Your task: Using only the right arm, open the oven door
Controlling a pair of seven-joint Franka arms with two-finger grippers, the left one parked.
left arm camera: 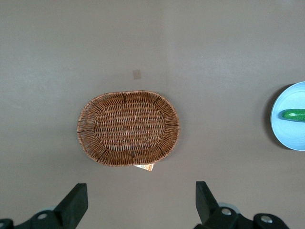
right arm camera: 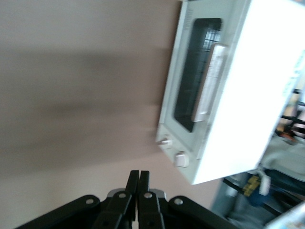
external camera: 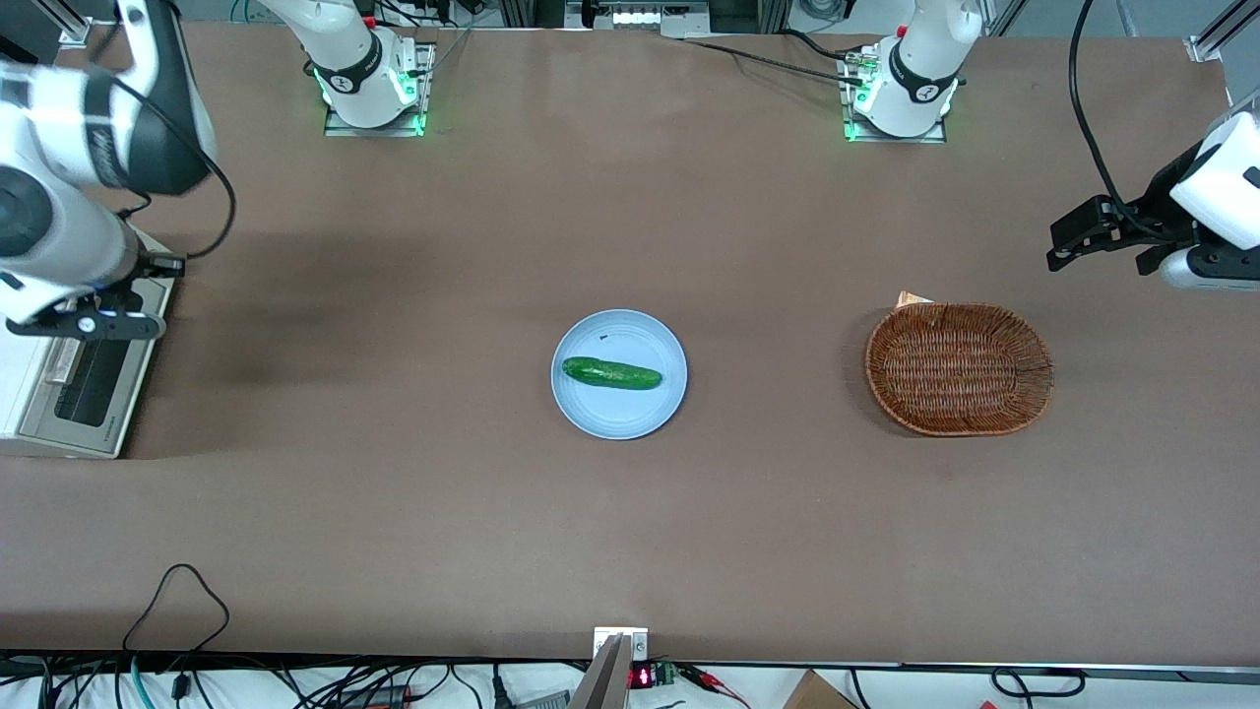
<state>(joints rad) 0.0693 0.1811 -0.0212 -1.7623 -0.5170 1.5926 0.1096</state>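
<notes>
Hand (right arm camera: 138, 183): your fingers are pressing together, clenched on nothing, hovering above the tabletop (right arm camera: 81, 95).
Oven door (right arm camera: 190, 81): sitting closed, apart from your hand.

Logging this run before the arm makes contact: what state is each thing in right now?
Oven door: closed, handle untouched.
Right arm's tool: fingers shut together, holding nothing, above the toaster oven.
Cucumber: lying on the blue plate.
Wicker basket: nothing in it, a small paper scrap at its rim.
</notes>
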